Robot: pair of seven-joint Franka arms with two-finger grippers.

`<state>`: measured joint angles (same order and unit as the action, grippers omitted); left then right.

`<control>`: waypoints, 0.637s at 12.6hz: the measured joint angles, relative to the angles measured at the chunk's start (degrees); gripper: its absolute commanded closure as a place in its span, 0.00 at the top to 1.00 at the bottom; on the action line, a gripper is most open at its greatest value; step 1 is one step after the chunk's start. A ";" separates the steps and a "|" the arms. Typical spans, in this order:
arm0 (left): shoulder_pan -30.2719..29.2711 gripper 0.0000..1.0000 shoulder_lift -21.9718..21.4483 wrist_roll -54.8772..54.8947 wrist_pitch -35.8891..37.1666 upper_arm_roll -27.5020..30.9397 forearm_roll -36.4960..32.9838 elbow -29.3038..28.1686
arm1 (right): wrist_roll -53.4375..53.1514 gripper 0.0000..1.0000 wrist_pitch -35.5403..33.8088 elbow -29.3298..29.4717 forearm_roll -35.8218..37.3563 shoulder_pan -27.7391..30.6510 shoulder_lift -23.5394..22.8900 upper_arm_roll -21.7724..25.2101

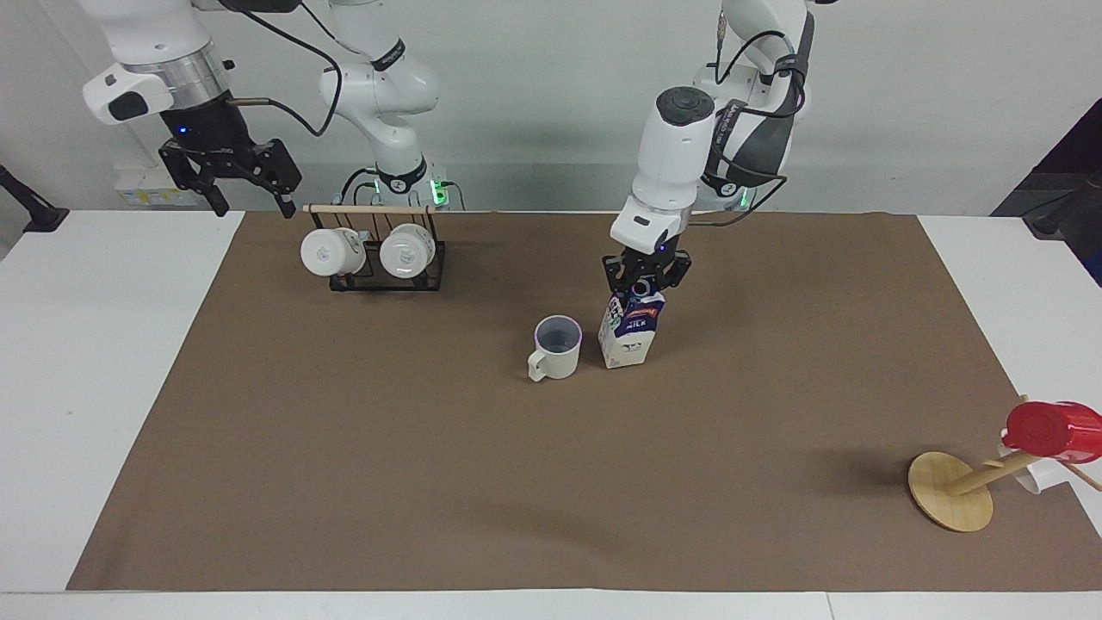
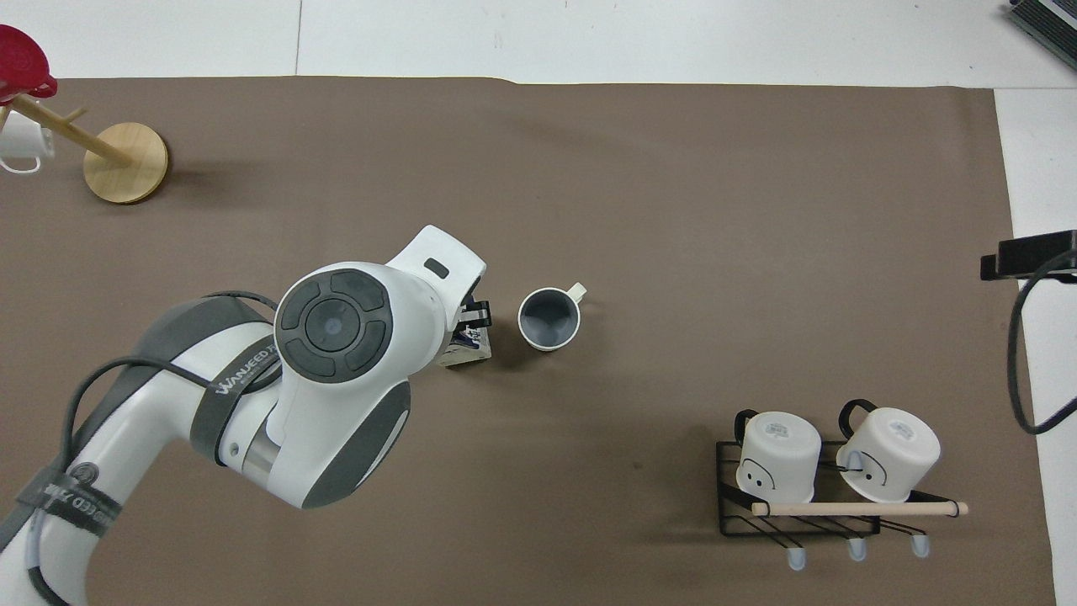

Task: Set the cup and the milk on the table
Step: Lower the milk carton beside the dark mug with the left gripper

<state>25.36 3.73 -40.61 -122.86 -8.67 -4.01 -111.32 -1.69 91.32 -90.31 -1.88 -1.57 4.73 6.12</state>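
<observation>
We see the milk [image 1: 630,330] standing upright on the brown sheet of the table [image 1: 103,362], near the middle, with its base flat on the surface. The left tool [image 1: 645,280] sits right on the carton's top, fingers at either side of the gable, closed on it as far as the facing view lets us read; in the overhead view the arm's wrist hides most of the milk [image 2: 469,347] and we only catch a corner of it.

The cup [image 1: 554,347] stands upright just beside the milk, toward the right arm's end of the table, apart from the carton by a narrow gap. Its handle points away from the robots. From overhead we look straight into the cup [image 2: 550,318] and see its grey inside, with nothing in it.

The right tool [image 1: 239,183] hangs high in the air over the white edge of the table at the right arm's end, its fingers spread wide and holding nothing.

Near it, close to the robots, a black wire rack [image 1: 386,274] carries two white mugs [image 2: 777,453] lying on their sides under a wooden bar. At the left arm's end, far from the robots, a tilted wooden stand [image 1: 950,492] holds a red cup [image 1: 1052,430].
</observation>
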 measured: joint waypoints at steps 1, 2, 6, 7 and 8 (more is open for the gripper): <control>0.00 0.49 0.01 -0.43 0.00 0.00 -1.56 0.00 | 0.00 1.00 -0.73 -0.08 0.19 0.18 0.64 -0.03; 0.00 0.49 0.02 -0.73 0.00 0.00 -2.44 0.00 | 0.00 1.00 -1.66 -0.27 0.54 0.20 1.33 -0.06; -0.01 0.49 0.27 -0.93 0.00 0.04 -3.03 0.00 | 0.00 1.00 -3.41 -1.14 1.26 0.17 2.52 -0.35; -0.03 0.49 0.32 -0.95 0.00 0.06 -3.04 0.00 | 0.00 1.00 -3.41 -1.41 1.60 0.12 2.53 -0.52; -0.06 0.49 0.35 -0.95 -0.06 0.09 -3.05 0.00 | -0.01 1.00 -3.40 -1.88 2.02 -0.02 2.57 -0.69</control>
<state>25.30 4.08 -41.56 -122.92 -8.58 -7.07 -111.32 -1.70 87.92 -92.19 0.14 -1.59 7.30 5.43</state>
